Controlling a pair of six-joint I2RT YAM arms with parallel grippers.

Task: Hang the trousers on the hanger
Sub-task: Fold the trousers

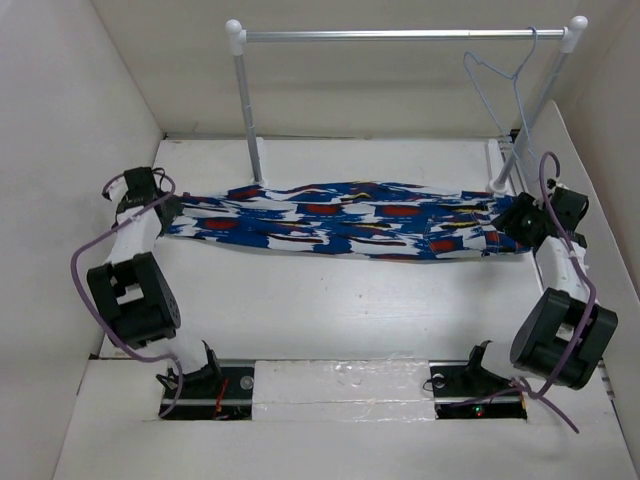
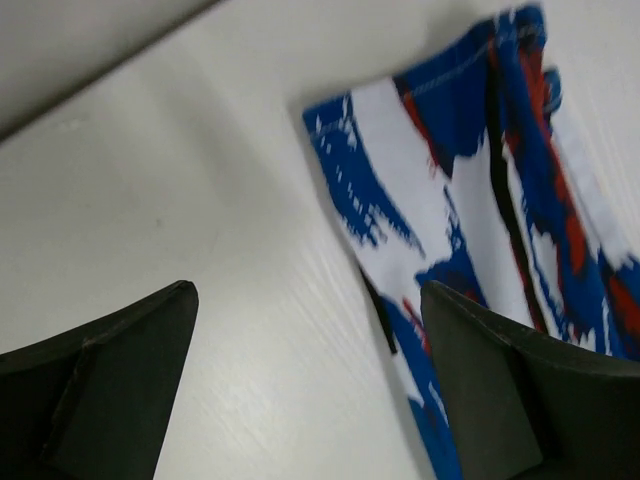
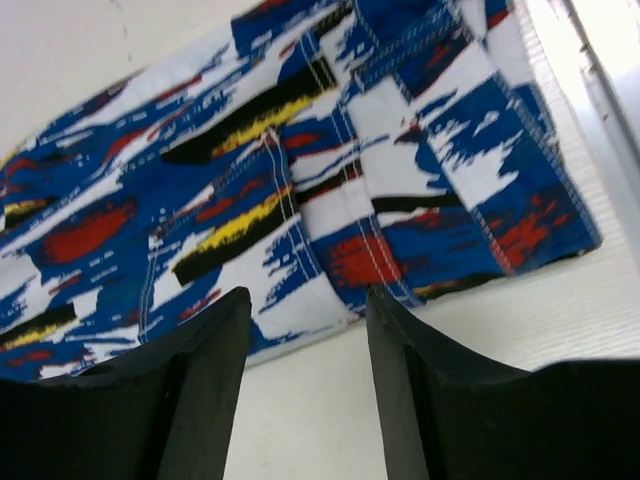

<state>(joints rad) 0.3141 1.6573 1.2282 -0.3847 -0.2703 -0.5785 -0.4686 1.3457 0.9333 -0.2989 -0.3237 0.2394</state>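
The trousers (image 1: 340, 222) lie flat, stretched left to right across the table. They also show in the left wrist view (image 2: 480, 210) and the right wrist view (image 3: 300, 170). The light-blue hanger (image 1: 500, 80) hangs by its hook from the right end of the silver rail. My left gripper (image 1: 168, 212) is open at the trousers' left end, with one finger (image 2: 520, 390) over the cloth edge (image 2: 380, 300) and the other (image 2: 110, 380) over bare table. My right gripper (image 1: 510, 222) is open and empty at the right end, fingertips (image 3: 190, 390) above the cloth.
A silver rail (image 1: 400, 35) on white posts stands at the back; its right post (image 1: 525, 130) is close to my right gripper. White walls enclose the table on the left, back and right. The arm bases (image 1: 340, 385) sit at the near edge.
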